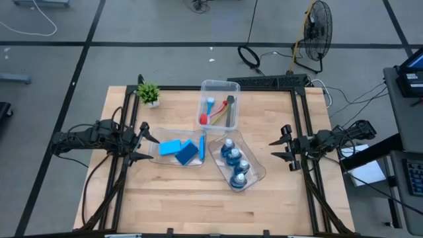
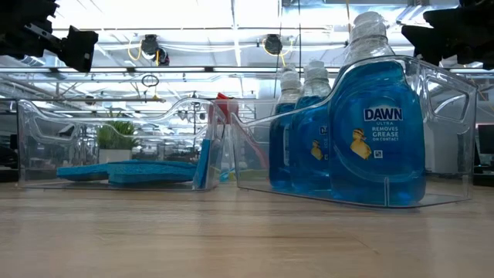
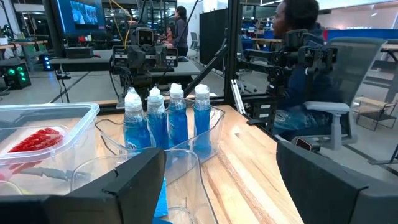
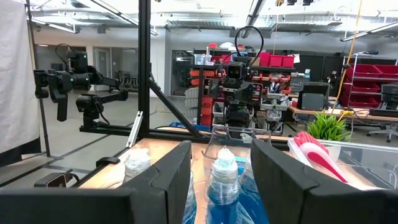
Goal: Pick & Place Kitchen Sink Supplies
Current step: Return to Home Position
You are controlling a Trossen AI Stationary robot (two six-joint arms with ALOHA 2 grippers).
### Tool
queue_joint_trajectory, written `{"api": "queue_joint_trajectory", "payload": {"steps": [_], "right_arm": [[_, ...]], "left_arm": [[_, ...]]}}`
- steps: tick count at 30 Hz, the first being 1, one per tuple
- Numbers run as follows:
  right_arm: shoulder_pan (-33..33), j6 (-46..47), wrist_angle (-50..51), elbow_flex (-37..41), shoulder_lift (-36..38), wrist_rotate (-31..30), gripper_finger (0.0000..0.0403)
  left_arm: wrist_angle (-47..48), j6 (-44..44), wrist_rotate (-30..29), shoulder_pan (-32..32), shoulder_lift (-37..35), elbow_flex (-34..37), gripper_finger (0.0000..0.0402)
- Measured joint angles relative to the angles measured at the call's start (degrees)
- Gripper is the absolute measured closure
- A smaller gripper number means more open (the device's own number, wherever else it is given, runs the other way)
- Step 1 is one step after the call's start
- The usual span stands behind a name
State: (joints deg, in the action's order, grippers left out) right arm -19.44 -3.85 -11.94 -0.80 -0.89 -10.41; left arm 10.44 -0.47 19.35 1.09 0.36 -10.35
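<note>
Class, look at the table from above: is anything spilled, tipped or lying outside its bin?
Nothing spilled or stray. The bottles stand in a bin set skewed to the table edge; the brushes lie in theirs. One sponge stands on edge while the others lie flat. The left gripper and right gripper wait open at the sides.

The table (image 1: 172,205) is pale wood with a straight grain. At four o'clock of its centre the bottles (image 1: 234,165) are clear with deep blue liquid, white caps and white lettering beside a yellow duck, and at nine o'clock the sponges (image 1: 178,151) are bright and dark blue. At twelve o'clock lie a red brush (image 1: 210,119), a light-blue brush (image 1: 210,102) and a dark-grey brush (image 1: 230,110), and at ten o'clock the plant (image 1: 148,91) is green in a white pot.
</note>
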Motion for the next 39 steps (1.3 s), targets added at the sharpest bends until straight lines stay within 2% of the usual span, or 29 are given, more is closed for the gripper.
{"api": "queue_joint_trajectory", "payload": {"steps": [13,29,39], "right_arm": [[-0.02,0.01,0.00,0.00,0.00,0.00,0.0248],[-0.01,0.01,0.00,-0.02,0.00,0.00,0.0248],[0.00,0.00,0.00,-0.02,0.00,0.00,0.0248]], "left_arm": [[0.00,0.00,0.00,0.01,0.00,0.00,0.0074],[0.00,0.00,0.00,0.00,0.01,0.00,0.0096],[0.00,0.00,0.00,0.01,0.02,0.00,0.0081]]}}
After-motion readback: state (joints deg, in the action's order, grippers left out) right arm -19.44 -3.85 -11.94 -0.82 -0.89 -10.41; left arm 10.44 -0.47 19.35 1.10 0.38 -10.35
